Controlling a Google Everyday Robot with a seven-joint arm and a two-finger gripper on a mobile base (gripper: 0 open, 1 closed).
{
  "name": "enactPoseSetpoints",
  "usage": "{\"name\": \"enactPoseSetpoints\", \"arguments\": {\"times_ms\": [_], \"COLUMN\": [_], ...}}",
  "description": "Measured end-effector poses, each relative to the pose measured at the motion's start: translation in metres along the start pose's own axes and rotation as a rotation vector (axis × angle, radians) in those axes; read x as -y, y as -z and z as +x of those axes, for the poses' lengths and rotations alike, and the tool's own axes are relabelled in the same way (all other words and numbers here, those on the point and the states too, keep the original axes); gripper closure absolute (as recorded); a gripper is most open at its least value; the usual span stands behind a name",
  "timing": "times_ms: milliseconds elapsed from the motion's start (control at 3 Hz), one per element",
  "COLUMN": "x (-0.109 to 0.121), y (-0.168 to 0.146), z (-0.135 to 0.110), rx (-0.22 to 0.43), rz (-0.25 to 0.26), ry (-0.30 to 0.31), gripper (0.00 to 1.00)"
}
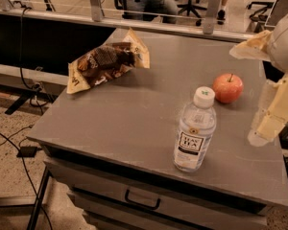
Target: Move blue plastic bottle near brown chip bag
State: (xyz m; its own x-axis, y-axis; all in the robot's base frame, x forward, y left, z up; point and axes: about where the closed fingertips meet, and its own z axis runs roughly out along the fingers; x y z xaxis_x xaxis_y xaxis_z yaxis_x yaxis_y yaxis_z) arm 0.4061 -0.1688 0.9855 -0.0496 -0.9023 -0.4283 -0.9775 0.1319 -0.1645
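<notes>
The blue plastic bottle (195,131) stands upright near the front right of the grey table (134,114); it is clear with a white cap and a dark label. The brown chip bag (105,61) lies wrinkled at the table's far left corner, well apart from the bottle. My gripper (271,111) hangs at the right edge of the view, over the table's right side. It is to the right of the bottle, not touching it, and holds nothing.
A red apple (228,87) sits behind and right of the bottle, close to the gripper. The table has a drawer with a handle (141,200) at the front. A railing and office chairs are behind. Cables lie on the floor at the left.
</notes>
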Motion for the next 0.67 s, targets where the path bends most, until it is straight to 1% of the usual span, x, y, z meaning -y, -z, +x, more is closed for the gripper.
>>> {"name": "enactPoseSetpoints", "arguments": {"times_ms": [333,667], "x": [-0.0023,-0.0032], "y": [0.0003,-0.0073], "z": [-0.0058,-0.0138], "rx": [0.022,0.061], "rz": [-0.003,-0.022], "ry": [0.012,0.036], "gripper": [0.00,0.00]}}
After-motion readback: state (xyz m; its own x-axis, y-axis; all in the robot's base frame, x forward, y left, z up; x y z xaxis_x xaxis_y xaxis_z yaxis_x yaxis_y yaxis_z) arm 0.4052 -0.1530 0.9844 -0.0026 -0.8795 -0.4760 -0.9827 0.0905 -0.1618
